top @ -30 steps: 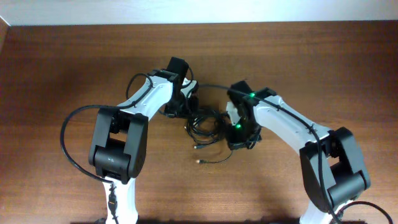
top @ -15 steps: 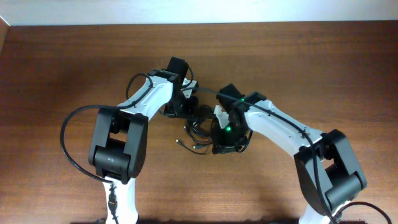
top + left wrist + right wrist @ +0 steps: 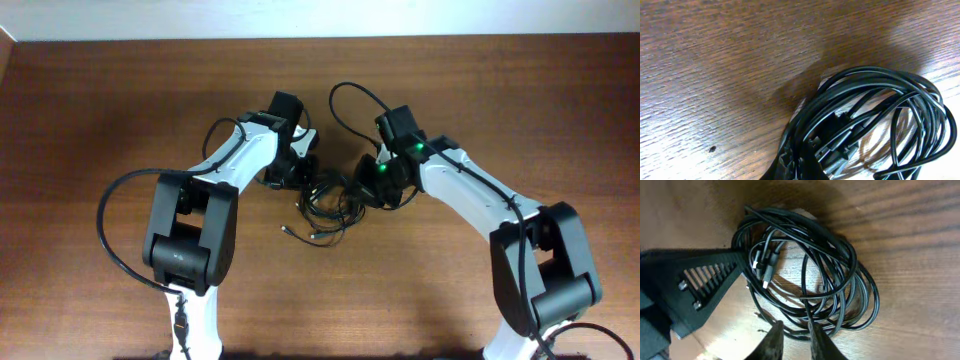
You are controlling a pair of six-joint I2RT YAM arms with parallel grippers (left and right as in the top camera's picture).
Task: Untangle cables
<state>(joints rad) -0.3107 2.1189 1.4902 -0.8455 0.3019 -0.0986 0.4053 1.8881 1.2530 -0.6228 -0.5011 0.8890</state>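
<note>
Several cables (image 3: pixel 325 205) in loose coil on table (image 3: pixel 500 90). Left gripper (image 3: pixel 305 180) clamped on coil's edge. Right gripper (image 3: pixel 795 331) narrowly parted astride one strand; whether gripping, cannot tell.

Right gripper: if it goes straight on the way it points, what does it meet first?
The cables: their near loops lie right ahead of the right gripper, one strand running in between its fingers. Depth is unclear; the table may come just after.
</note>
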